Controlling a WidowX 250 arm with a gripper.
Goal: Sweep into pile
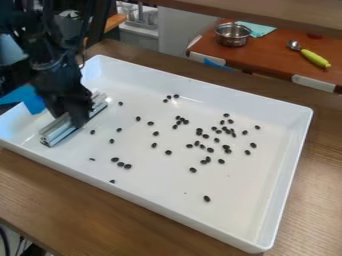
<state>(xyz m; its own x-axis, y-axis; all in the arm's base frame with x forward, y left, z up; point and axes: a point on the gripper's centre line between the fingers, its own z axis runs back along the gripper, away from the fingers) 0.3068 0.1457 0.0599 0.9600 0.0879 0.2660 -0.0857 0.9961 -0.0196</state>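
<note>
Inside the white tray, a silver bar is pointing from near left to far right along its long axis; the black gripper is clasping and hiding its middle. Dark beans are lying scattered rightward.

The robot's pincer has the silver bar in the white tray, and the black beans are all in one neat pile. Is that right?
Not quite: the black beans aren't in one neat pile. The camera view shows them scattered about the white tray. The pincer does have the silver bar there.
</note>
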